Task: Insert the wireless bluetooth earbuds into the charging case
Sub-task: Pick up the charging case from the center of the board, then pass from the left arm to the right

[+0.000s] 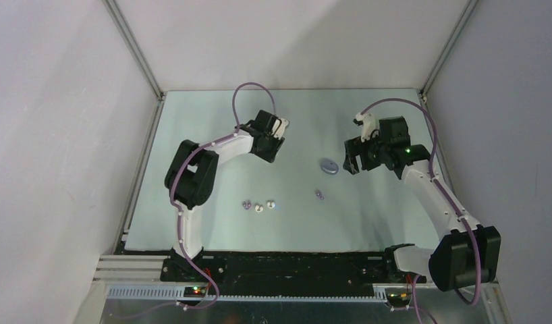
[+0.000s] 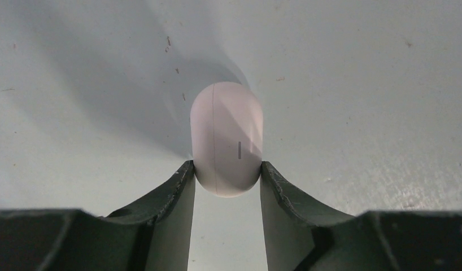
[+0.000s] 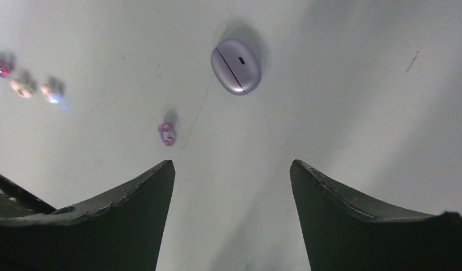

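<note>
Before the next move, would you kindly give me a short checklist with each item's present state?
1. Left gripper clamps white case: ok.
2. Lid of white case open: not ok, looks shut.
3. Right gripper open: ok.
4. Lid of purple case open: not ok, shut.
5. Four earbuds visible, loose on table: ok.

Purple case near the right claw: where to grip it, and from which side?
Take the purple case across its narrower width, coming straight down. It lies closed and low on the table, a rounded oval, so a sideways approach would likely just push it. The right claw is open and empty.
</note>
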Tool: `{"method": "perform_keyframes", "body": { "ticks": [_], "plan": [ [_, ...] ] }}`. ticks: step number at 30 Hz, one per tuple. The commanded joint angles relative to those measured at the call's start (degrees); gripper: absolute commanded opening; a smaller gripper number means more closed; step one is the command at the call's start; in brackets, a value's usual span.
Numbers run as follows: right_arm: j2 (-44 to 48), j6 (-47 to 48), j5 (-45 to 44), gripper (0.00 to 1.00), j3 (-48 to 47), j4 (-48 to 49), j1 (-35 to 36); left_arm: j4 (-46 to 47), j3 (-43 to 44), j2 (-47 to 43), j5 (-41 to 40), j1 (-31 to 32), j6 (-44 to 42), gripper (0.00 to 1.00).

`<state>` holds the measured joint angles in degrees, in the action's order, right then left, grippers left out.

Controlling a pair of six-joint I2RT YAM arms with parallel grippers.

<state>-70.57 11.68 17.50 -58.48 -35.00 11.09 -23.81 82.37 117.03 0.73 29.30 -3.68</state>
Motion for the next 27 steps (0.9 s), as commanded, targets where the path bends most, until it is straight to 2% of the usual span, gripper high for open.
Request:
{"method": "perform_keyframes", "body": {
  "ticks": [1, 7, 9, 15, 21, 27],
  "plan": [
    [-0.56, -6.99, 3.55, 0.8, -6.27, 1.18, 0.51, -0.72, 1.51, -6.1, 3.38, -1.04, -4.43, 0.29],
    [-5.93, -17.48, 10.99, 0.8, -13.07, 0.95, 1.91, 5.22, -6.16, -20.54, 11.64, -0.74, -13.35, 0.28],
    [-8.95, -18.12, 12.99, 0.79, -15.24, 0.85, 3.21, 6.37, -7.84, -26.15, 13.55, -0.15, -17.08, 0.28],
    [-18.44, -20.03, 20.0, 0.74, -22.19, 1.54, 6.4, 7.03, -10.95, -35.08, 16.98, 1.91, -28.0, 0.28],
    [-23.42, -26.12, 36.11, 0.74, -27.56, 9.62, 7.75, 3.9, -10.3, -36.66, 16.46, 3.64, -31.55, 0.28],
    [-26.68, -27.03, 41.68, 0.74, -30.53, 10.1, 10.01, 5.15, -10.88, -36.88, 16.31, 4.27, -31.84, 0.27]
  ]
}}
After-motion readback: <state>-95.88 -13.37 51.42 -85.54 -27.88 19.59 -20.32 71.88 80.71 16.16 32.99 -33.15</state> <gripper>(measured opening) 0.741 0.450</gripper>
